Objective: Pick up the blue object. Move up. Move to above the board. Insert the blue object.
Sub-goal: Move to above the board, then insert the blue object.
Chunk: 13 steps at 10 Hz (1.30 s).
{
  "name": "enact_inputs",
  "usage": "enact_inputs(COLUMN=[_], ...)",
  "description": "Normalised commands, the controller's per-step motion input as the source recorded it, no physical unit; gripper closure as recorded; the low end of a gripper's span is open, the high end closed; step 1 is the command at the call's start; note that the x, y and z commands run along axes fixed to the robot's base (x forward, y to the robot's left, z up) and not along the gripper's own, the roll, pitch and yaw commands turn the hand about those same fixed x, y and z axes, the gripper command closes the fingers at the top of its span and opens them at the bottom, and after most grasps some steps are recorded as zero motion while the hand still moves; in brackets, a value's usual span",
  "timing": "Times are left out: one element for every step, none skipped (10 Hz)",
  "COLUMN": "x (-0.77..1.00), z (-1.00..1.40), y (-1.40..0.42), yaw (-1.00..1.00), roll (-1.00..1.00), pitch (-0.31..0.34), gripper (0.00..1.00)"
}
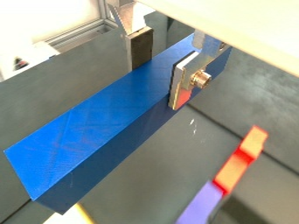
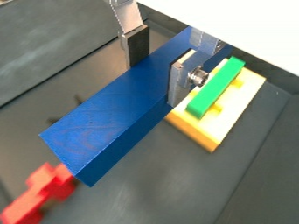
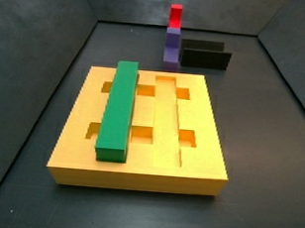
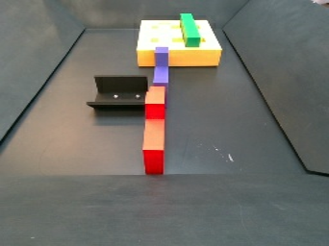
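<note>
A matte dark-grey floor (image 4: 77,144) fills both side views, closed in by dark-grey panel walls (image 3: 41,48) that slope outward on each side and at the back. Soft, even light leaves a faint sheen on the floor. A few small pale scuff marks (image 4: 226,154) show on it. In a wrist view, a silver aluminium frame rail (image 1: 73,35) stands beyond the wall.

We can read no text, label, brand, number or sign in any view. The blue object (image 1: 111,131), clamped between the plates of the tool (image 1: 162,61) in both wrist views, is unmarked, and so are the board (image 3: 191,164) and the fixture (image 4: 118,91).
</note>
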Motion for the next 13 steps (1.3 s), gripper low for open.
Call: enact_inputs(x=[0.32,0.34,0.35,0.38,0.41,0.32,0.22,0.13,0.08,0.18,0.34,0.38,0.50], z=[0.19,0.18,0.19,0.20,0.21,0.15,0.10,0.06,0.05,-1.00,-1.00,-1.00,-1.00], y=[-1.40,-1.40,-1.40,-1.40,-1.40,-0.99,-0.60,-0.30,-0.20,-0.10,-0.17,-0.17,-0.10], yaw=[0.00,0.00,0.01,0.00,0.01,0.01,0.01,0.01,0.01,0.28,0.35,0.39,0.39], roll=[-0.03,0.00,0.01,0.00,0.01,0.00,0.01,0.02,0.03,0.04,0.04,0.05,0.00], pitch=[0.121,0.145,0.159,0.167,0.161,0.160,0.150,0.105,0.079,-0.004,0.000,-0.003,0.000], gripper=[1.00,1.00,1.00,1.00,1.00,1.00,1.00,1.00,1.00,1.00,1.00,1.00,1.00])
